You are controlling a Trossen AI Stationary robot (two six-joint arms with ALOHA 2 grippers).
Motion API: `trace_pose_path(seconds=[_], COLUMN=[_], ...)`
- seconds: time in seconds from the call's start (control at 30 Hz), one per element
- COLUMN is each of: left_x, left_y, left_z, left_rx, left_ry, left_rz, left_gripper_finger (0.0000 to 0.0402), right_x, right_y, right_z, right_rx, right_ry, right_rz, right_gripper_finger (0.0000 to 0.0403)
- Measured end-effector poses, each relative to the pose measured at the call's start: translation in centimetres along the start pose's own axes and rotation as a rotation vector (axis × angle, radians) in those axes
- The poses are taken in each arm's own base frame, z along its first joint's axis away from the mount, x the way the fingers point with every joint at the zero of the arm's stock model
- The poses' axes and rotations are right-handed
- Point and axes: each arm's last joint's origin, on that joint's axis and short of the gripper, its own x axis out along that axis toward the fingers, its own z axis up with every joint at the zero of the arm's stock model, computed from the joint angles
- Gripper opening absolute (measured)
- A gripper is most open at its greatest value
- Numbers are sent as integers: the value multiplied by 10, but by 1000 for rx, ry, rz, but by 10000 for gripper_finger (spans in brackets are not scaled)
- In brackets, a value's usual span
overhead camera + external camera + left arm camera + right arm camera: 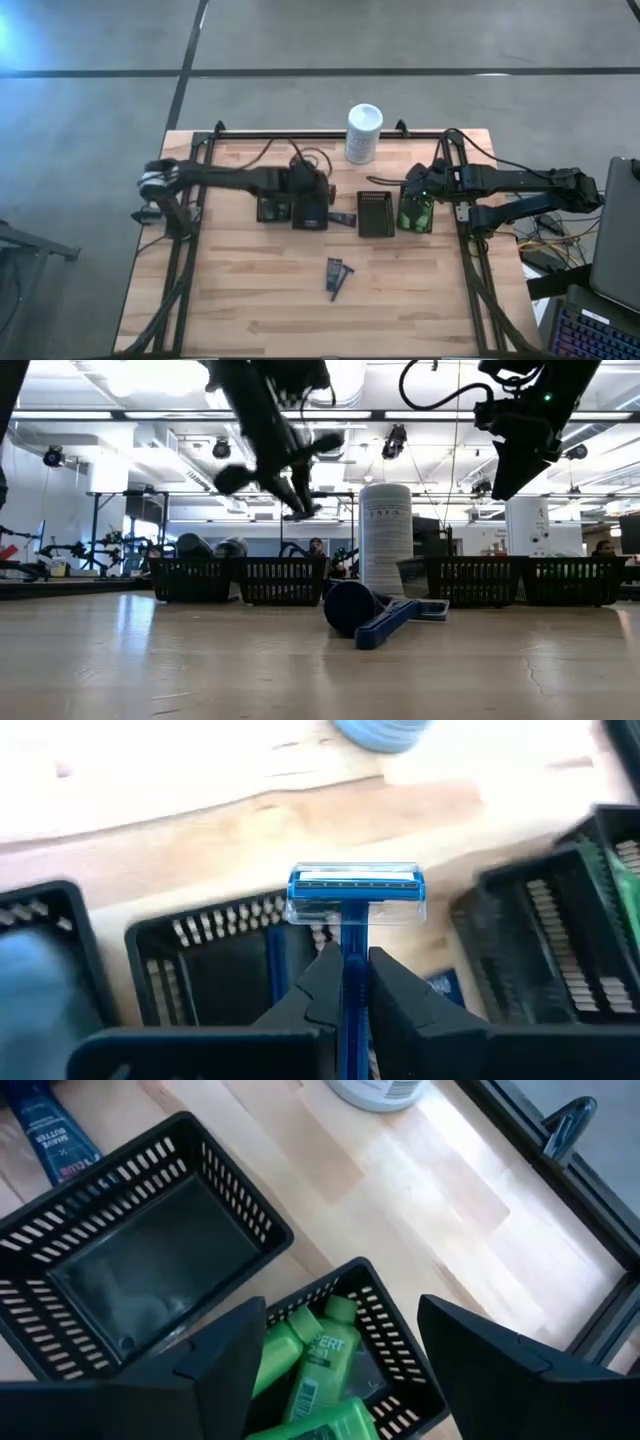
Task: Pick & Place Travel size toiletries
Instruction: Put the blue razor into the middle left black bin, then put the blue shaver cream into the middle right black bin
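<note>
1. High view: one blue razor (338, 276) loose on table (250, 300), unsorted.
2. Left wrist view: left gripper (345, 982) clamped on blue razor (355, 898) above black tray (215, 955).
3. Right wrist view: right gripper (340, 1345) spread wide above green bottles (315, 1370) already binned; neighbouring tray (140, 1270) empty.

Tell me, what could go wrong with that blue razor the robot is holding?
The left hand pinches the blue razor only by its thin handle, so it might twist or slip before reaching the black tray below. The right hand hangs open over the tray of green bottles, close to the empty tray; it may bump a rim when it lowers.
</note>
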Motion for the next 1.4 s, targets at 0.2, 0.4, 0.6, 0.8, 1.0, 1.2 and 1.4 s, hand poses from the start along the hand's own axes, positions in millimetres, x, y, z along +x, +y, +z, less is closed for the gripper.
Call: trace_pose_path(seconds=[0.2, 0.4, 0.6, 0.8, 1.0, 1.2, 1.4], left_x=[39, 40, 30, -1, -31, -11, 11], left_y=[31, 36, 23, -6, -35, -53, -73], left_z=[2, -12, -15, -13, -40, -35, -15], left_rx=[-37, -62, -49, 198, 783, 998, 1152], left_ry=[115, 184, 199, 172, 113, 68, 92], left_rz=[43, 42, -7, -146, -313, -308, -290], left_gripper_finger=[36, 79, 117, 136, 138, 176, 275], right_x=[0, -1, -1, 0, 0, -4, -8], right_y=[-1, -1, -1, 7, 15, 7, 0], right_z=[-1, -1, -1, 9, 16, 5, -3], right_rx=[0, 0, -8, -99, -190, -161, -88], right_ry=[8, 5, -5, -90, -127, 17, 116], right_rz=[-4, -4, -7, 72, 204, 157, 109], right_gripper_finger=[240, 230, 236, 255, 270, 287, 311])
